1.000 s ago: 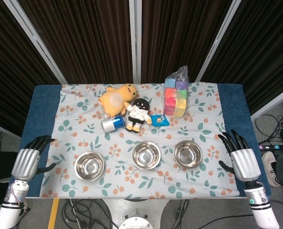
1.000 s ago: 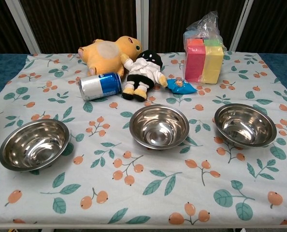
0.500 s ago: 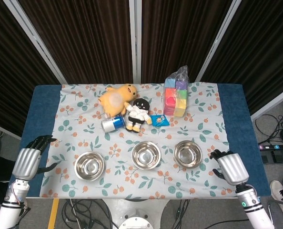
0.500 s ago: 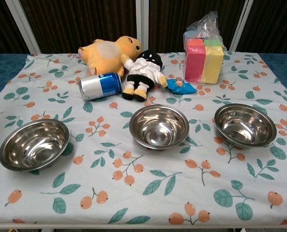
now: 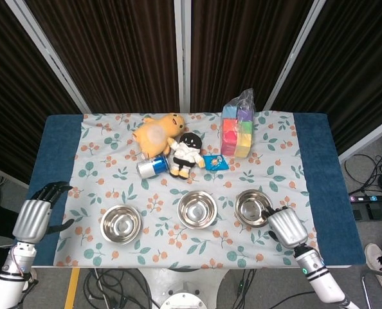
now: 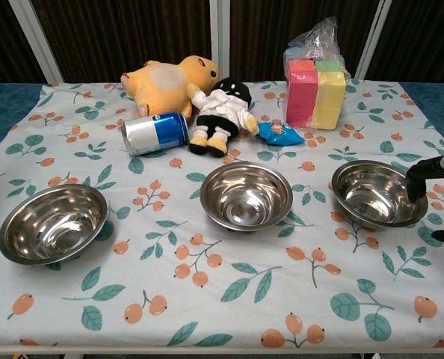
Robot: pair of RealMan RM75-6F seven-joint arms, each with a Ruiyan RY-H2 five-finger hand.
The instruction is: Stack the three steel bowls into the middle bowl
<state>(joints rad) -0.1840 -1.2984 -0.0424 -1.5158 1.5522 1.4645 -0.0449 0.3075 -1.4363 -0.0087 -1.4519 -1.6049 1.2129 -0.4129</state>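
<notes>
We are bringing our right robot hand (image 5: 286,226), fingers apart and holding nothing, in from 3 o'clock to the rim of the right-hand shiny steel bowl (image 5: 253,207), beginning the stacking into the round steel middle bowl (image 5: 197,208), while our left robot hand (image 5: 31,217) is waiting, likewise unladen, off the tabletop (image 5: 62,138) at 9 o'clock.

Tablecloth (image 5: 114,187) is showing white ground with an orange berry and teal leaf print; blue table surface (image 5: 59,138) is showing at both ends. Three bowls, left (image 5: 121,224), middle (image 5: 197,208) and right (image 5: 252,206), are showing bare silver steel. Plush animal (image 5: 157,131) is showing yellow-orange with a pale patch. Doll (image 5: 186,154) is showing black hair and white clothing. Can (image 5: 152,166) is showing blue with silver ends. Small packet (image 5: 215,161) is showing blue. Clear bag of blocks (image 5: 237,132) is showing pink, yellow, green and purple. Left hand (image 5: 33,215) and right hand (image 5: 285,227) are showing silver backs with black fingers (image 6: 424,173). Backdrop curtain (image 5: 107,51) is showing dark brown.
</notes>
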